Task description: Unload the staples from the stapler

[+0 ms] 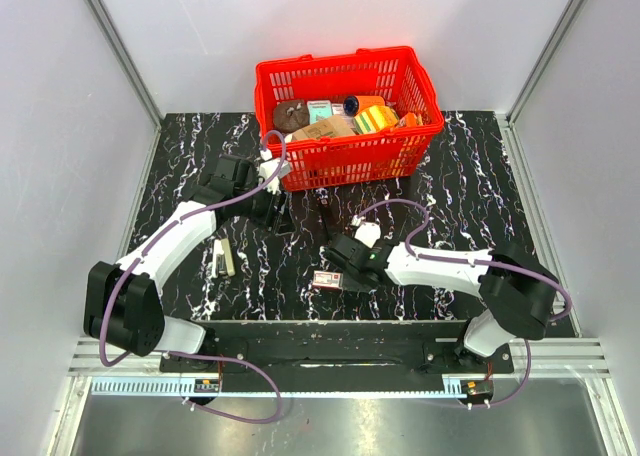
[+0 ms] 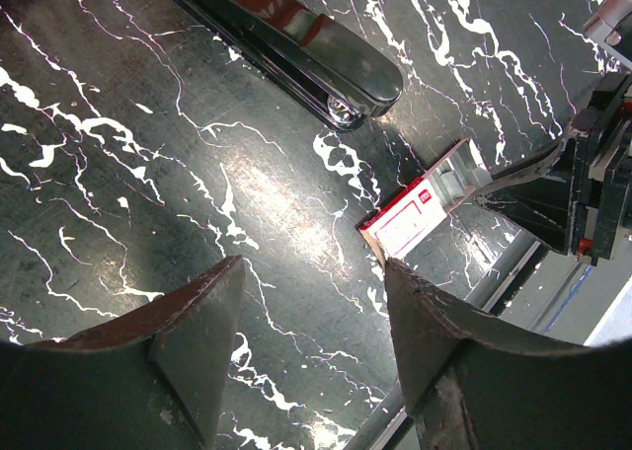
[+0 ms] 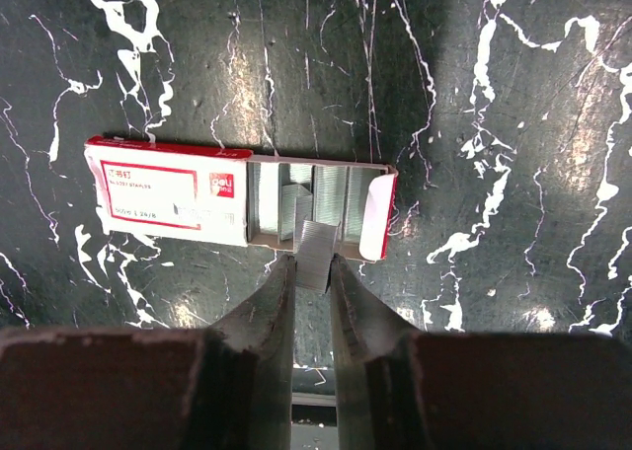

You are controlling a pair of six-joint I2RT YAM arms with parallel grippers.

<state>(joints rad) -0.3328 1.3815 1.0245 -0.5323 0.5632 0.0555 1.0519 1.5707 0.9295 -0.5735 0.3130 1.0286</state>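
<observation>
Black marbled table [image 1: 180, 176] with a red basket [image 1: 345, 151] of mixed goods at its far edge; the basket plays no part in this step.

Stapler [image 2: 296, 45]: it lies on the table between basket and box, just ahead of the left gripper, and is touched by neither gripper. It appears closed in the left wrist view. Whether any staples remain inside cannot be told.

Left gripper [image 2: 311, 272]: it is spread wide above bare table, with nothing held.

Box [image 3: 173, 193]: a red and white staple box lies flat near the table's middle. Its tray is slid partly out, and rows of staples are seen in it.

Right gripper [image 3: 311, 262]: its fingers are pinched nearly together on a short strip [image 3: 316, 243] of staples, which is held at the near edge of the open tray.

Progress: removal of at least one strip is judged done, and the task is taken to be near its end. What is left is the strip's release into the tray and, perhaps, a check of the stapler.

A small pale item [image 1: 222, 258] lies apart by the left arm; it is not identified.
</observation>
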